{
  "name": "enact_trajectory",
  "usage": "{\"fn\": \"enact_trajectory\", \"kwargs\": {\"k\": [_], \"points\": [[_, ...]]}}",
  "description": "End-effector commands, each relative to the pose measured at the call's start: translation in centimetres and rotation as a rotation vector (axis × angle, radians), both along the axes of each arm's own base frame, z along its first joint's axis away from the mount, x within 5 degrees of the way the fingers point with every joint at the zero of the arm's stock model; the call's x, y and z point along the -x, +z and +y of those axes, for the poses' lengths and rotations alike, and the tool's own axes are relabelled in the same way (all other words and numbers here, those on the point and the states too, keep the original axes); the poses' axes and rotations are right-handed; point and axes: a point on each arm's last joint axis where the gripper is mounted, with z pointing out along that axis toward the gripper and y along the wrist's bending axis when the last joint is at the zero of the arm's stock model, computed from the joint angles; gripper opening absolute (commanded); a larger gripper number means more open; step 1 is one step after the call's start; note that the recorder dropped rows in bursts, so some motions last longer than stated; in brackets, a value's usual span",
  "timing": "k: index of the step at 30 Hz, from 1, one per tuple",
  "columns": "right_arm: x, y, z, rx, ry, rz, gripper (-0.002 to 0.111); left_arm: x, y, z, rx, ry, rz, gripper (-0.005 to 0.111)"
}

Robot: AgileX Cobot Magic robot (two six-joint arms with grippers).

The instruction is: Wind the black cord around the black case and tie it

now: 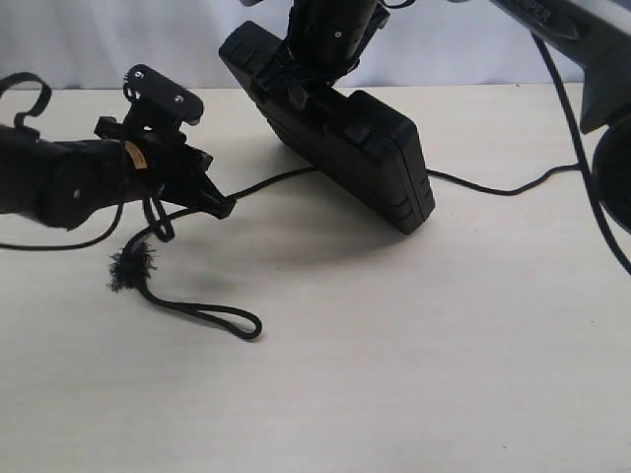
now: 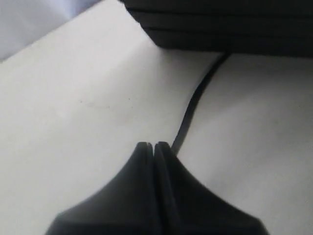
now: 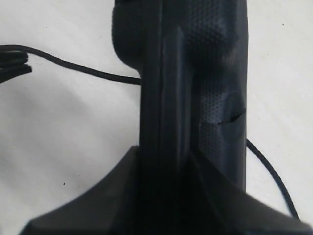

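The black case point(image 1: 365, 158) is lifted on edge and tilted above the table, with my right gripper point(image 1: 296, 91) shut on its upper end from above. In the right wrist view the case point(image 3: 215, 88) fills the space between the fingers of the right gripper point(image 3: 164, 152). The black cord point(image 1: 271, 180) passes under the case and trails off to the right. My left gripper point(image 1: 225, 207) is shut above the cord left of the case. The frayed knot point(image 1: 131, 266) and its small loop point(image 1: 212, 315) lie on the table. In the left wrist view the cord point(image 2: 193, 105) leads from behind the shut left gripper point(image 2: 154, 145) to the case point(image 2: 220, 24).
The pale wooden table point(image 1: 394, 355) stretches in front of the case. A robot arm link and its smooth cables point(image 1: 582, 148) hang at the right edge. Another thin cable point(image 1: 59, 244) lies under the left arm. A white backdrop closes off the far side.
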Motion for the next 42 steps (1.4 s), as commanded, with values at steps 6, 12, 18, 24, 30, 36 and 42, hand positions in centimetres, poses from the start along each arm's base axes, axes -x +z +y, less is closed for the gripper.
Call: {"fn": "enact_trajectory", "kwargs": {"k": [6,12,18,24,30,36,42], "points": [[-0.1,-0.2,-0.3,0.027,-0.008,-0.005,0.004,4.6,2.3,-1.8,0.112,-0.471,-0.339,0.0],[-0.1,-0.2,-0.3,0.026,-0.008,-0.004,0.004,3.5,0.9,-1.0,0.188,-0.523,-0.4,0.0],[-0.1,-0.2,-0.3,0.026,-0.008,-0.004,0.004,1.0,-1.0,-2.2,0.083,-0.698,-0.339,0.0],[0.0,-0.3,0.0,-0.004,-0.006,0.013,0.004,-1.5,-2.0,-2.5,0.259,-0.591,-0.248,0.0],[0.0,-0.3,0.0,-0.004,-0.006,0.012,0.006,-2.3,-1.7,-2.4,0.293,-0.537,-0.264,0.0],[0.1,-0.3,0.0,-0.025,-0.045,0.023,0.03,-2.4,-1.7,-2.3,0.304,-0.508,-0.258,0.0],[0.5,0.7,0.2,-0.071,-0.038,0.028,0.056,-2.5,-1.6,-2.3,0.331,-0.487,-0.245,0.0]]}}
